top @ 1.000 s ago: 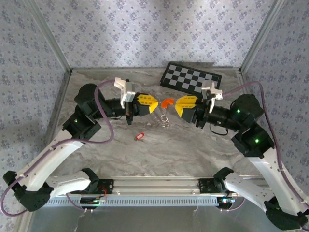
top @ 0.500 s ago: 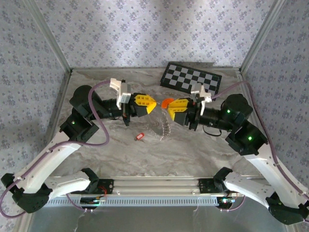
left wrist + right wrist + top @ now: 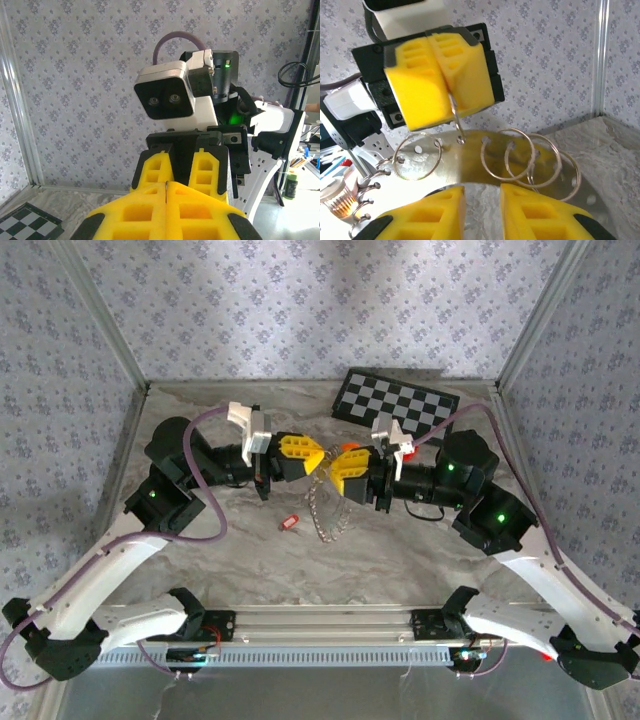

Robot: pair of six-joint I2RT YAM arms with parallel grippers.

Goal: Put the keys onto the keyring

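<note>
The keys show as one small red piece, lying on the marble below my left gripper. That gripper is shut, and a thin wire ring is pinched in its seam. The ring passes through a hole in a curved silvery plate that carries several wire rings. In the top view the keyring hangs as a toothed loop under both grippers. My right gripper faces the left one tip to tip. Its fingers stand apart just short of the plate. An orange arc piece sits by its tip.
A black-and-white checkered board lies at the back right of the marble table. Patterned walls with metal posts close in the left, back and right. The arms' base rail runs along the near edge.
My right gripper has moved left until it almost meets the left gripper. The silvery loop now hangs lower and longer. The left gripper has barely moved and the red key lies where it was.
</note>
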